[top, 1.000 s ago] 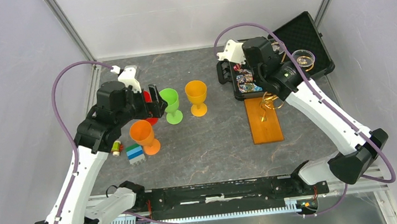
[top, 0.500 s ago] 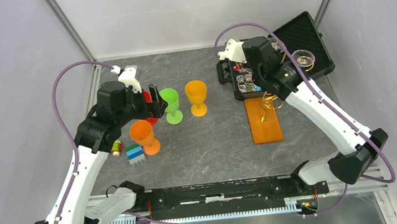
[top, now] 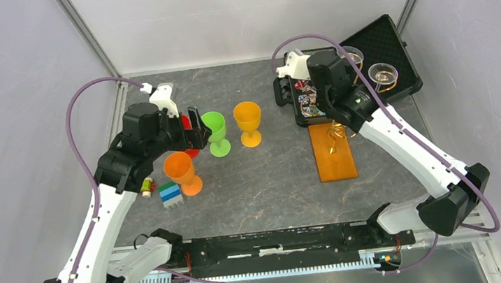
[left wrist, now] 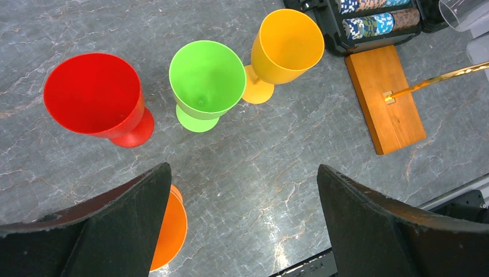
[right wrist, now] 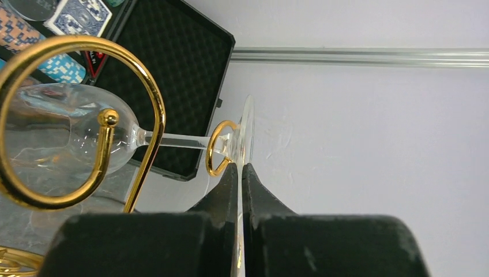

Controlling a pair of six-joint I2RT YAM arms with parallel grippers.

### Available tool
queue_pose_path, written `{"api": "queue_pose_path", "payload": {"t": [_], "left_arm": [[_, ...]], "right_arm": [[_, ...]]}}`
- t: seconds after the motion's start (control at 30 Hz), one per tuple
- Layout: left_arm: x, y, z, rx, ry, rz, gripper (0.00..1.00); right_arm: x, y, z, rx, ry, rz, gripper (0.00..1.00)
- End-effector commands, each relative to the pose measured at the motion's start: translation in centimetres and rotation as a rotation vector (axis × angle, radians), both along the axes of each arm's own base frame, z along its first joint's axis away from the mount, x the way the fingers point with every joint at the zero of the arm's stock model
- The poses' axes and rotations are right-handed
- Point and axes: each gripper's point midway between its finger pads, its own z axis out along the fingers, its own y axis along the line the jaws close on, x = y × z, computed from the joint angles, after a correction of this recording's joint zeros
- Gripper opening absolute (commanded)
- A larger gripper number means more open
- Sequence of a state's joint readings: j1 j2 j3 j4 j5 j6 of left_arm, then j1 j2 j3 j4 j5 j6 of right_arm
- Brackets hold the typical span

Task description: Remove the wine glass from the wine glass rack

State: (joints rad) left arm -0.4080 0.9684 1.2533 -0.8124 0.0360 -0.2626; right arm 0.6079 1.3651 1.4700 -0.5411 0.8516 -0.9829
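Right wrist: wine glass stem horizontal, bowl left, foot right.

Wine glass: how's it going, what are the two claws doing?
Right gripper shut on wine glass foot. Stem inside gold loop of rack, not yet off. Left gripper open, empty.

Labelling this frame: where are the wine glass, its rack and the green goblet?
wine glass (right wrist: 173, 140), right wrist view, stem.
wine glass rack (top: 338, 164), top external view, wooden base.
green goblet (left wrist: 207, 78), left wrist view, bowl interior.
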Motion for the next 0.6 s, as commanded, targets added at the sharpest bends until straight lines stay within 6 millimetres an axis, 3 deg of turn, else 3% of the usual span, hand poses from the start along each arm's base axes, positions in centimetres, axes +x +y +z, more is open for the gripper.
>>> {"api": "queue_pose_path", "payload": {"t": [0.0,0.57], "left_arm": [[0.3,-0.1,0.9,0.006,-0.053,-0.027,1.0],[0.4,-0.3,1.0,-0.002,-0.053,-0.033,1.0]], "right_arm": [[-1.0,-1.9,3.6,0.0,-0.148,-0.08,0.0],[-2.5,-2.9,4.2,0.004,-0.149,-0.08,0.0]]}}
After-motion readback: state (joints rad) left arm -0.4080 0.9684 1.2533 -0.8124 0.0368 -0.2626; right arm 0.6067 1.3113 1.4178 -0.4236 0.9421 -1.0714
